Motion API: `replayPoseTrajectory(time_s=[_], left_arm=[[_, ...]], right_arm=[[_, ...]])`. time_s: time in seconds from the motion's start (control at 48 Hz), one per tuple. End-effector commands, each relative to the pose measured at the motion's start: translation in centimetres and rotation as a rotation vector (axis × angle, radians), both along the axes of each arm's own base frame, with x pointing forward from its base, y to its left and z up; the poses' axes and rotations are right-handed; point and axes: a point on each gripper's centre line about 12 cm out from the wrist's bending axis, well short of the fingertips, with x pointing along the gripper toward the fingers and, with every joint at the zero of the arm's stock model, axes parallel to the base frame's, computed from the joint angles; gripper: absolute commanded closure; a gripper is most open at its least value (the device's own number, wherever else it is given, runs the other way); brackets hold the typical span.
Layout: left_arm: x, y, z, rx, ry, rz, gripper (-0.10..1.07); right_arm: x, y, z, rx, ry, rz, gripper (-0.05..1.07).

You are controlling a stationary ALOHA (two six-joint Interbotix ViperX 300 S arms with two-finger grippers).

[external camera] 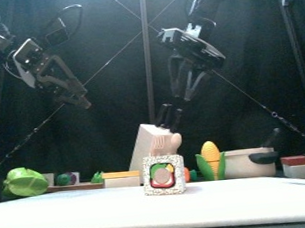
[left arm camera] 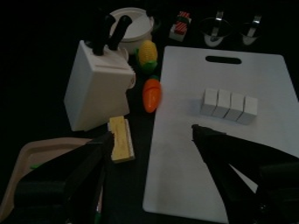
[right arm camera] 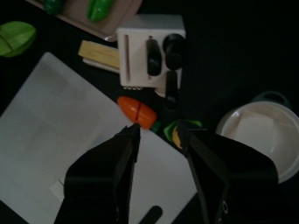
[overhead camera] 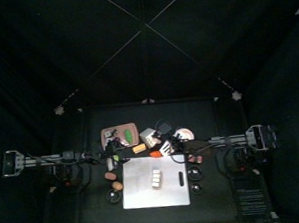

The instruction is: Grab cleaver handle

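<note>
a: from above, where was the cleaver?
b: its black handle (overhead camera: 155, 129) stuck out of the white knife block (overhead camera: 149, 136) mid-table, nearer the right gripper (overhead camera: 172, 136).

a: front view?
b: right gripper (external camera: 177, 84) hung just above the block (external camera: 151, 144), handle (external camera: 173, 117) slanting up toward it.

a: wrist views?
b: right jaws spread wide, empty, handle (right arm camera: 153, 54) straight ahead; left gripper (left arm camera: 146, 149) open too, well back from the block (left arm camera: 89, 83).
</note>
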Motion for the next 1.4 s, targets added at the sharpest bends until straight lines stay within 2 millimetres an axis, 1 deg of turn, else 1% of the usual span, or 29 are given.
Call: replayPoseTrajectory(time_s=[0.0, 0.125, 0.271, 0.375, 0.688, 0.875, 1.042, 1.208, 1.375], left_arm=[[0.1, 0.1, 0.4, 0.002, -0.012, 0.002, -0.05], [0.2, 0.1, 0.4, 0.001, -0.011, 0.002, -0.05], [0.2, 0.1, 0.4, 0.001, -0.011, 0.002, -0.05], [0.1, 0.1, 0.3, 0.000, -0.009, 0.002, -0.05], [0.0, 0.0, 0.1, -0.001, -0.003, 0.002, -0.05], [0.0, 0.0, 0.1, -0.007, -0.006, 0.006, -0.05], [0.0, 0.1, 0.0, -0.009, -0.003, 0.008, -0.05], [0.0, 0.0, 0.0, -0.008, -0.001, 0.006, -0.05], [-0.1, 0.1, -0.1, -0.010, 0.000, 0.008, -0.05]], right_arm=[[0.5, -0.1, 1.0, -0.006, -0.055, 0.011, 0.25], [0.9, -0.3, -0.3, -0.007, -0.027, 0.013, 0.25], [1.1, -1.2, -0.9, -0.020, -0.003, -0.003, 0.25], [1.0, -1.5, -0.8, -0.032, 0.003, -0.010, 0.25], [0.2, -1.5, 0.3, -0.037, 0.008, -0.028, 0.25], [0.2, -1.7, 0.6, -0.048, 0.000, -0.027, 0.25], [0.2, -1.8, 0.7, -0.065, 0.005, -0.022, 0.25], [0.1, -2.6, 0.7, -0.085, 0.010, -0.034, 0.25], [0.1, -2.8, -0.1, -0.084, 0.032, -0.034, 0.25]])
